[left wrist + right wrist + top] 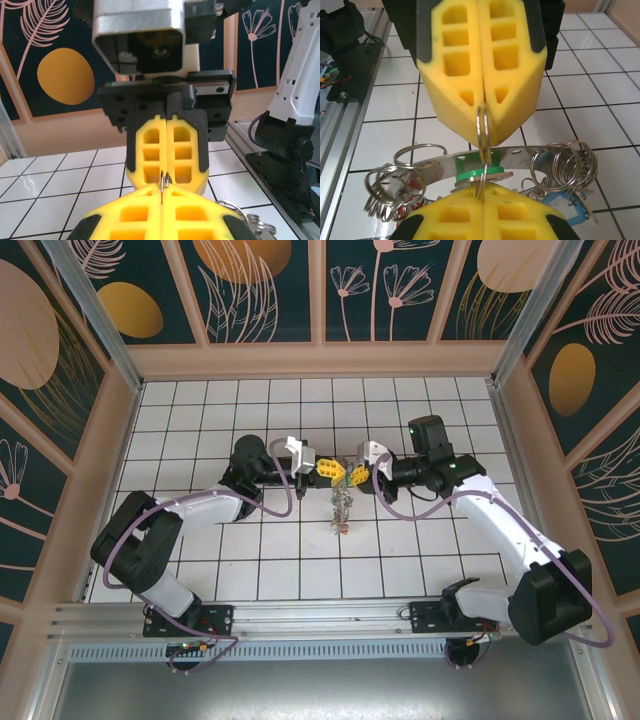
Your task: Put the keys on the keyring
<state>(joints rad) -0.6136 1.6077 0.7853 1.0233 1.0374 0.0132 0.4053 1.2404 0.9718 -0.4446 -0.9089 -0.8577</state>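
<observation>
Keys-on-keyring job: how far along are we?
Done: clusters of key rings already hang on the flat keyring. In hand: left hand and right hand both shut on one split ring by the green tag. Left: seating it; can't tell whether it's threaded yet.

Lab cell — tiled table (250,562), framed walls (262,300)

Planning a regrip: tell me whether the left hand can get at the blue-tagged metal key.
Probably not: the left hand is shut on a thin metal split ring; the blue-tagged metal key hangs lower, beside the right hand.
</observation>
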